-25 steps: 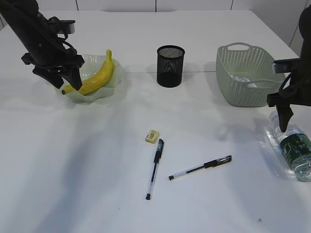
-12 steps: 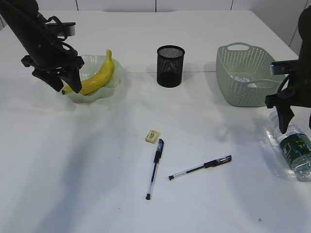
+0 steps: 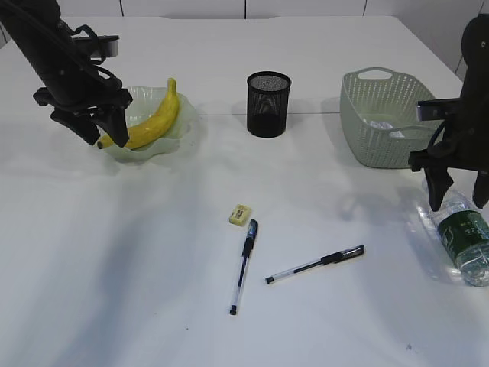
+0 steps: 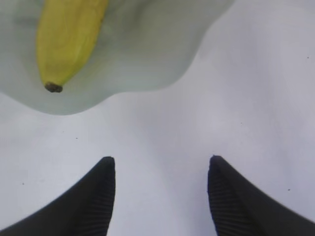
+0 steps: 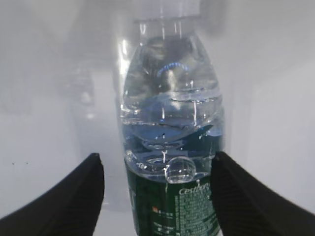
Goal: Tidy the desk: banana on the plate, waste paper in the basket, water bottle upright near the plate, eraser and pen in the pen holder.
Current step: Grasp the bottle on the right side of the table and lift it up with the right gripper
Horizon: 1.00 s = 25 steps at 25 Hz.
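Note:
The yellow banana [image 3: 155,116] lies on the pale green plate [image 3: 183,125] at the far left; it also shows in the left wrist view [image 4: 69,37]. My left gripper [image 3: 98,128] is open and empty at the plate's near left edge [image 4: 160,162]. The clear water bottle [image 3: 461,235] with a green label lies on its side at the right edge. My right gripper [image 3: 458,197] is open and straddles the bottle [image 5: 170,128], one finger on each side. A yellow eraser [image 3: 240,214] and two pens [image 3: 244,264] [image 3: 315,264] lie mid-table. The black mesh pen holder [image 3: 268,104] stands behind them.
The green basket [image 3: 380,122] stands at the back right with white paper [image 3: 380,125] inside, just beyond the right gripper. The table's right edge runs close to the bottle.
My right gripper has moved down and a little left, so its fingers now straddle the bottle's neck end. The left arm has barely moved.

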Motion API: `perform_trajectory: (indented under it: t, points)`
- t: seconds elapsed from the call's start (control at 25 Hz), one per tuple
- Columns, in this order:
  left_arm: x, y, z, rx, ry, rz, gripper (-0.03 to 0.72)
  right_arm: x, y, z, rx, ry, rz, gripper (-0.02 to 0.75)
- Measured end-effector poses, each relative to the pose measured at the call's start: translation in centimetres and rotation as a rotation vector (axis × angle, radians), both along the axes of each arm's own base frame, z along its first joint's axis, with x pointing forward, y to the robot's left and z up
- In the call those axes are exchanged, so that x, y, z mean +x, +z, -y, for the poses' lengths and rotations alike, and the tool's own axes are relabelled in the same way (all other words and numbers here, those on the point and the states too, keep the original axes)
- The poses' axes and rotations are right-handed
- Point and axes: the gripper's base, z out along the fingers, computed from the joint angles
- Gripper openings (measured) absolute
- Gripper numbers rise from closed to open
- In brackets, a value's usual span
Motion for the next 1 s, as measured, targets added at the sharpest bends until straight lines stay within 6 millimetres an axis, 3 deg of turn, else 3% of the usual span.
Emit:
perform_trajectory:
  t: [0.44,0.76,1.0]
  points:
    - [0.0,0.0,0.0,0.0,0.0,0.0,0.42,0.4,-0.2,2.4,0.13,-0.012,0.009,0.501]
    - [0.0,0.0,0.0,-0.002,0.0,0.0,0.42,1.4,0.9,2.6,0.135,0.059,0.062,0.5]
    - [0.0,0.0,0.0,-0.002,-0.001,-0.005,0.42,1.6,-0.5,2.7,0.13,0.114,0.029,0.5]
